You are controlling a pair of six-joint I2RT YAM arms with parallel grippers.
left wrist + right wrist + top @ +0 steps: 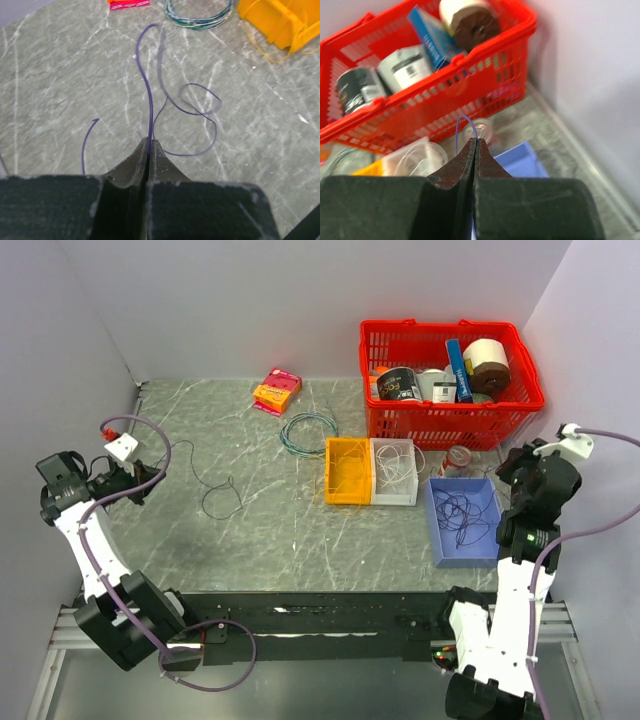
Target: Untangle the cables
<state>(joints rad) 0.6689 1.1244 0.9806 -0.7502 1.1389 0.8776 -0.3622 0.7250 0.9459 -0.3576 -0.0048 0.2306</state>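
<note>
Left pincer (150,144), right pincer (476,142): each pinches a thin purple wire strand (148,90).
My pull could knot the loop (212,107) ahead of the left.

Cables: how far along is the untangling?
Done: yellow strands lie in the yellow bin, white strands in the white bin, dark strands in the blue tray. In hand: the left claw grips a purple strand trailing over the table; the right claw pinches a second purple strand. Left: apparently just placing those.
</note>
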